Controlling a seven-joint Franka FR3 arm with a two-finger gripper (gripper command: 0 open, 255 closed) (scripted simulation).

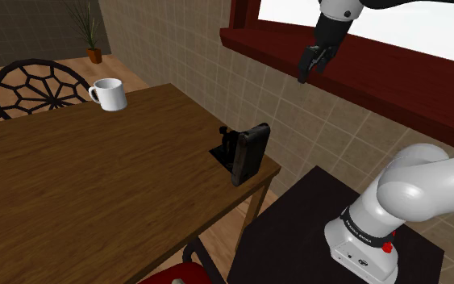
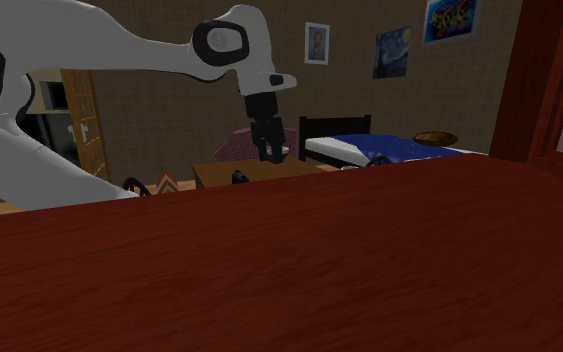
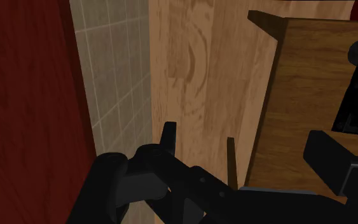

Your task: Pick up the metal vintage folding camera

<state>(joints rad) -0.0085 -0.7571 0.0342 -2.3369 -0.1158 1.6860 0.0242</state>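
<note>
Shoulder view: mug upright on table, folding camera apart.

camera on table (corner by stand) | mug at far edge

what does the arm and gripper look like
The arm is glossy white with rounded links and dark joints; a dark band with small white lettering and a red mark sit near its base. The gripper is all black, ending in two slim fingers.
</note>
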